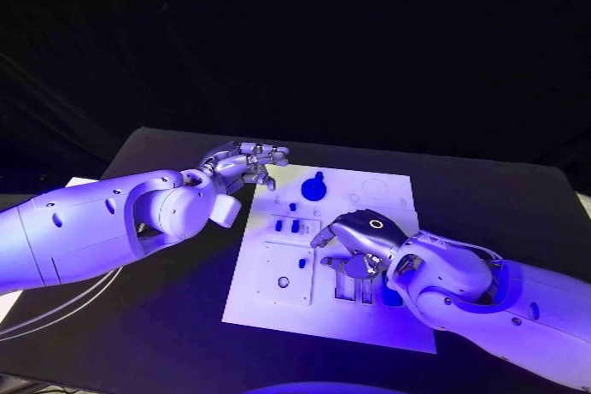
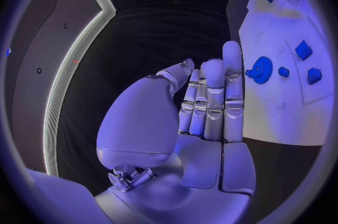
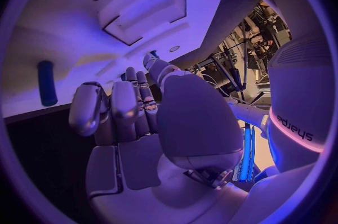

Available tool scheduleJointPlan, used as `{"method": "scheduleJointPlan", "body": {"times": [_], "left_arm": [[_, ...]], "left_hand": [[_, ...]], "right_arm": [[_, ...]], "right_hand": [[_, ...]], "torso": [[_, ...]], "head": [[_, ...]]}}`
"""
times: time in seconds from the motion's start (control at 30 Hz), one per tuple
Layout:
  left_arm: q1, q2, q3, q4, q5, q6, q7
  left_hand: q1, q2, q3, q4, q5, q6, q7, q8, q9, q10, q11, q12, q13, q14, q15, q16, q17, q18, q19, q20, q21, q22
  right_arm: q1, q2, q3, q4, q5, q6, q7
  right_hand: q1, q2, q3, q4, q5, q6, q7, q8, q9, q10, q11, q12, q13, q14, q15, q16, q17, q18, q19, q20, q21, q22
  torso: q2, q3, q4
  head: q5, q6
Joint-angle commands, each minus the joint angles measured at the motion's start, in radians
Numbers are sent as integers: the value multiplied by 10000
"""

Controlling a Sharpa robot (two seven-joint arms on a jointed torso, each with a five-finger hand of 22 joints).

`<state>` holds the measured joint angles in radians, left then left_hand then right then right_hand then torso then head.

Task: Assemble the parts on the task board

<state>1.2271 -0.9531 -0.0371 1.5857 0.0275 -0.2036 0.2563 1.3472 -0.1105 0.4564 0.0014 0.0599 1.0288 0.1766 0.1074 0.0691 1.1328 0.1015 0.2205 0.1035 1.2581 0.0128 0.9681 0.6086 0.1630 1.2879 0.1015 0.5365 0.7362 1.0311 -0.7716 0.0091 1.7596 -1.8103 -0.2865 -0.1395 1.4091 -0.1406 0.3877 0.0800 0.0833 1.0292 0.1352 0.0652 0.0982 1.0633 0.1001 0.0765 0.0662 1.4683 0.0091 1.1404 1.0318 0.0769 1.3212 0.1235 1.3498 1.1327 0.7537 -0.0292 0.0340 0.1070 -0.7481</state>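
Observation:
The white task board (image 1: 277, 283) lies in the middle of the table. A blue gear-like part (image 1: 313, 187) (image 2: 262, 70) stands near its far edge, and small blue parts (image 1: 289, 226) (image 2: 303, 49) sit in recesses closer in. My left hand (image 1: 247, 165) (image 2: 211, 106) hovers at the board's far left corner, fingers straight and side by side, holding nothing. My right hand (image 1: 359, 240) (image 3: 134, 117) is over the board's middle, fingers curled down toward the dark slots (image 1: 351, 287); their tips are hidden. A blue cylinder (image 3: 47, 83) lies on the board near this hand.
Black table (image 1: 493, 197) surrounds the board, with room on the right and at the far side. Another blue part (image 1: 392, 296) shows partly beneath my right forearm. White cables (image 1: 49, 313) trail at the left edge.

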Motion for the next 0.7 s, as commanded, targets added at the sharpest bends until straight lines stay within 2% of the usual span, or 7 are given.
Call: {"method": "scheduleJointPlan", "body": {"times": [0.03,0.2,0.3,0.37,0.7], "left_arm": [[1,16,1,20,-12,256,52],[0,16,-7,49,-46,283,57],[0,9,-10,60,-57,288,68],[-1,1,-13,65,-62,292,75],[-4,-10,-22,62,-70,311,72]], "left_hand": [[-58,29,-50,-20,-27,-76,27,43,-8,-70,-10,27,15,-92,-4,0,-23,173,-25,57,-41,-13],[-58,29,-50,-20,-27,-76,27,43,-8,-70,-10,27,15,-92,-4,0,-23,173,-25,57,-41,-13],[-58,29,-50,-20,-27,-76,27,43,-8,-70,-10,27,15,-92,-4,0,-23,173,-25,57,-41,-13],[-58,29,-50,-20,-27,-76,27,43,-8,-70,-10,27,15,-92,-4,0,-23,173,-25,57,-41,-13],[-58,29,-50,-20,-27,-76,27,43,-8,-70,-10,27,15,-92,-4,0,-23,173,-25,57,-41,-13]], "right_arm": [[223,-439,67,209,440,-330,-156],[492,-1110,129,438,552,-136,-296],[577,-1400,143,529,521,39,-356],[615,-1599,149,578,437,205,-408],[659,-1813,154,533,70,622,-555]], "right_hand": [[-116,2,-91,-4,18,-89,-33,-42,-20,47,-50,37,1,94,6,-9,8,161,-6,-33,-5,30],[-141,-38,-162,-3,27,-125,-72,-36,-42,-21,-98,9,-17,99,-50,-15,-9,161,4,-70,-3,36],[-147,-55,-195,-4,25,-135,-97,-33,-50,-47,-119,0,-21,103,-78,-16,-14,159,15,-92,3,50],[-151,-69,-220,-4,19,-141,-115,-31,-56,-63,-133,-5,-23,105,-99,-19,-20,155,30,-109,13,72],[-172,-103,-295,9,-8,-158,-150,-29,-72,-94,-170,-9,-23,111,-156,-33,-44,152,42,-161,17,82]], "torso": [[-5,-8,-10],[1,2,-20],[-5,5,-28],[5,1,-9],[5,-6,7]], "head": [[-116,107],[-167,183],[-207,194],[-236,205],[-286,229]]}}
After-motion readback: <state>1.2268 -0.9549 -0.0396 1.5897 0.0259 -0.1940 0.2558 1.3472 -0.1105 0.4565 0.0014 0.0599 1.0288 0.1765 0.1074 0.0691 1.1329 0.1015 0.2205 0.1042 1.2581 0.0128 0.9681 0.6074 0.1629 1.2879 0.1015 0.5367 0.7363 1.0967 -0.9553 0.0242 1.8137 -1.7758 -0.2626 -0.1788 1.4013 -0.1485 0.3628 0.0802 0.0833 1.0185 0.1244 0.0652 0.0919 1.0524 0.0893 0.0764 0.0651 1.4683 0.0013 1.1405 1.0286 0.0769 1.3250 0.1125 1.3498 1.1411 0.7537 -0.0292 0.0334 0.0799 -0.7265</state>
